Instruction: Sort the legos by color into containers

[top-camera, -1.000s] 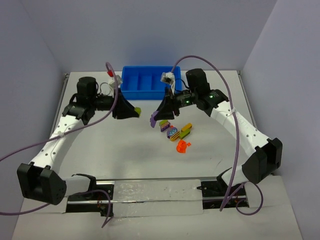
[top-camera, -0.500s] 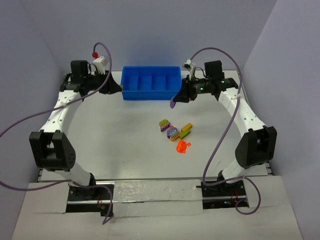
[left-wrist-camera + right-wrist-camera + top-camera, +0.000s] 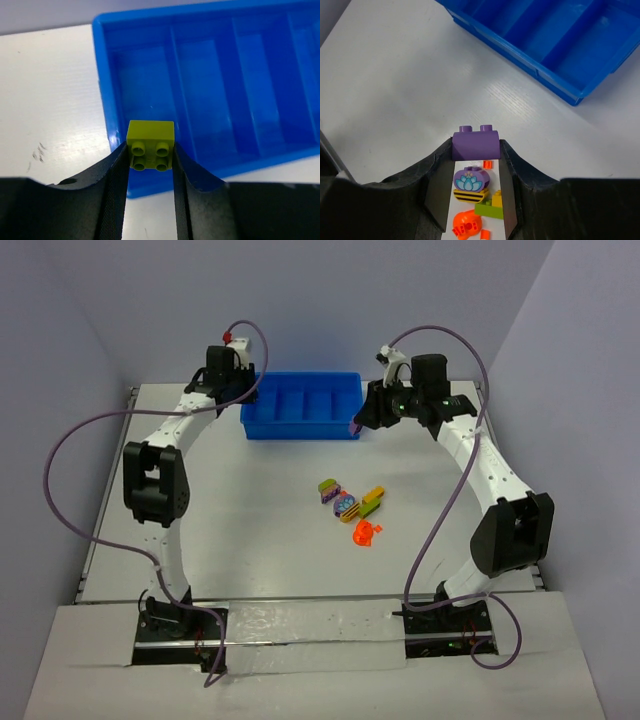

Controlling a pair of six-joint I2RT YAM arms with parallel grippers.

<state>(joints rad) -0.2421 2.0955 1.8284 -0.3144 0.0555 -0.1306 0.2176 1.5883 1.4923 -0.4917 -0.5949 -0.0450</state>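
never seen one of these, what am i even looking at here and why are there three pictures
These are two robot arms bolted to the near edge of a white table, each ending in a two-finger gripper. The wide picture comes from a fixed camera above and behind them. The other two come from a camera on each wrist, so the black shapes at the bottom are that arm's own fingers. The left gripper pinches an olive-green brick by the left end of the blue bin, which has four compartments. The right gripper pinches a purple brick. A cluster of mixed-colour bricks and an orange-red piece lie on the table.
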